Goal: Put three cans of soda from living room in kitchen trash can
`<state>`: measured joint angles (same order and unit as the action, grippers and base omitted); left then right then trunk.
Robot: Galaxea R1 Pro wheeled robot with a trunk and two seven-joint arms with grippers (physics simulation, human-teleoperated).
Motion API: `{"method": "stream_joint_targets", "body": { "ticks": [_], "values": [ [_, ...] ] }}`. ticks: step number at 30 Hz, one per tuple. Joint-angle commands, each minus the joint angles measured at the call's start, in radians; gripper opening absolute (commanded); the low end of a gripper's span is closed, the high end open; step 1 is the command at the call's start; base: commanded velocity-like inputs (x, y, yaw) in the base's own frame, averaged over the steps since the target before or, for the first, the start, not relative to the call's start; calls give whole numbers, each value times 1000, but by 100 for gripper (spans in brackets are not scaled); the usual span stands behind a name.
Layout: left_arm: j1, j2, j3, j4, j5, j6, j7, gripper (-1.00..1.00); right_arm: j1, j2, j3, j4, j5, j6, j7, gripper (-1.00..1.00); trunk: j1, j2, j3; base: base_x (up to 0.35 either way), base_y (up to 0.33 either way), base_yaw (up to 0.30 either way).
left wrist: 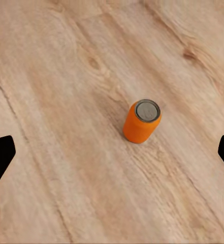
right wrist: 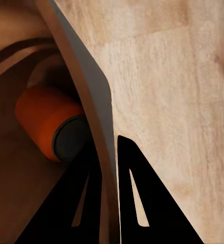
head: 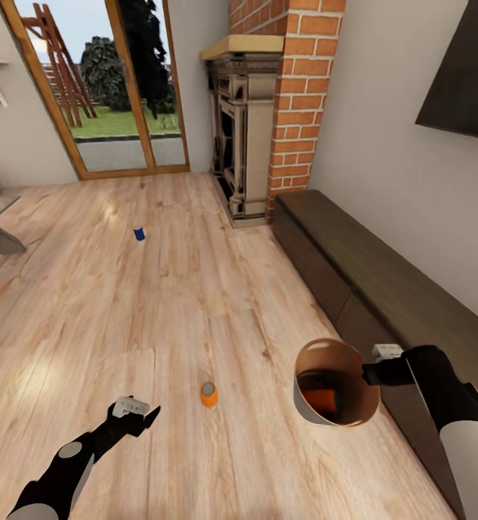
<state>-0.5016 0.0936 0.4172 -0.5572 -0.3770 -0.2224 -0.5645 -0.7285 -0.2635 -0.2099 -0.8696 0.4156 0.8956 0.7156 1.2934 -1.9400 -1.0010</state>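
While the right claw (head: 369, 373) clamps the bin (head: 336, 383), an orange can (head: 209, 394) stands beside the spread left claw (head: 144, 415).

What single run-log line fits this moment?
right gripper: shut on grey bin rim | orange can: inside | left gripper: open near floor orange can

Blue can (head: 138, 233) too small for detail, perhaps upright.
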Motion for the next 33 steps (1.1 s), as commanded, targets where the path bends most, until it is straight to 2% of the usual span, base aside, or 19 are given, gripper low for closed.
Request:
{"method": "stream_joint_targets", "body": {
  "ticks": [1, 7, 17, 33],
  "values": [
    [0, 0, 0, 0, 0, 0, 0, 100, 0, 2, 0, 0, -21, 8, 4, -100, 0, 0, 1, 312, -157, -128],
    [0, 0, 0, 0, 0, 0, 0, 100, 0, 8, 0, 1, -22, 8, 4, -100, 0, 0, 2, 311, -153, -63],
    [0, 0, 0, 0, 0, 1, 1, 100, 0, 37, 2, 4, -13, 5, -9, -100, 0, 0, 3, 319, -52, -4],
    [0, -1, 0, 26, 0, 3, 3, 100, 0, 45, 4, 6, -12, 5, -16, -100, 0, 0, 3, 304, -31, 0]
  ]
}}
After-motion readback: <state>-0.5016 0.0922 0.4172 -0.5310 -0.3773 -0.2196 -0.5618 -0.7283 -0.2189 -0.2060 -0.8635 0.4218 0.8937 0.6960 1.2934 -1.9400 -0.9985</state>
